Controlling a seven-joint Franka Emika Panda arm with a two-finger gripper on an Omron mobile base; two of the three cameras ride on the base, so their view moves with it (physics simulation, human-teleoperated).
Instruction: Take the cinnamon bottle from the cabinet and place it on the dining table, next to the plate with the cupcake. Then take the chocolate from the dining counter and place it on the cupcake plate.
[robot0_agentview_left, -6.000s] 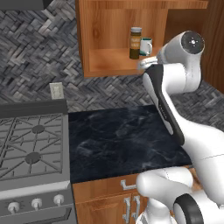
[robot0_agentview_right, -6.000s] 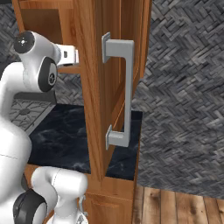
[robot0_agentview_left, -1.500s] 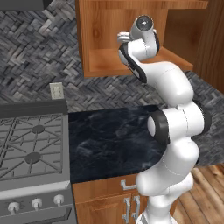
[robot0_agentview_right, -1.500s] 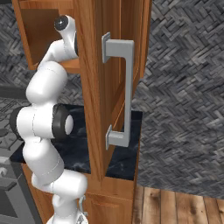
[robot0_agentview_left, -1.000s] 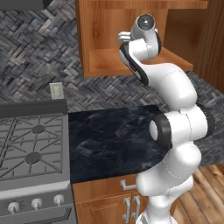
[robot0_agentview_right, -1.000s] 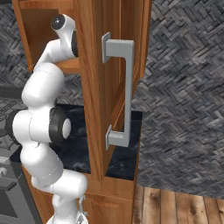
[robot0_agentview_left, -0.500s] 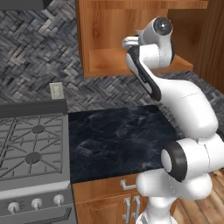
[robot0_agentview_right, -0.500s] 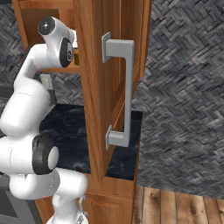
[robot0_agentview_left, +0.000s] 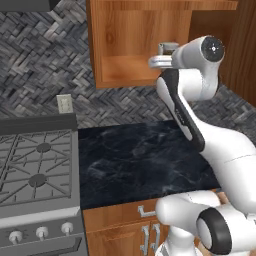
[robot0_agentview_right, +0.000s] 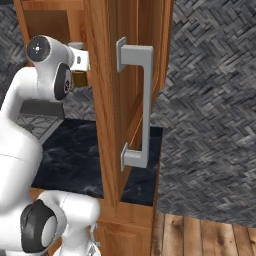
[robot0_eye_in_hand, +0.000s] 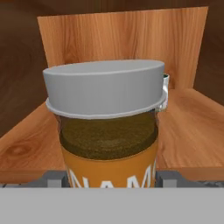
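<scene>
The cinnamon bottle (robot0_eye_in_hand: 107, 131) looms close in the hand view, with a grey lid, brown powder and an orange label. My gripper (robot0_eye_in_hand: 109, 178) is shut on the cinnamon bottle, one fingertip on each side of its lower body. In the right base view the bottle (robot0_agentview_right: 79, 78) hangs under the hand (robot0_agentview_right: 80, 62) at the front of the open cabinet. In the left base view the gripper (robot0_agentview_left: 157, 55) sits before the cabinet shelf (robot0_agentview_left: 125, 70) and covers the bottle. The plate, cupcake and chocolate are out of view.
A white mug with a green stripe (robot0_eye_in_hand: 165, 83) peeks out behind the bottle on the shelf. The open cabinet door with its grey handle (robot0_agentview_right: 142, 105) stands just right of the arm. Below lie the dark counter (robot0_agentview_left: 140, 160) and the stove (robot0_agentview_left: 35, 170).
The arm's upper joints have swung to the right. The hand has drawn back a little from the cabinet interior toward the shelf's front, with the bottle in it.
</scene>
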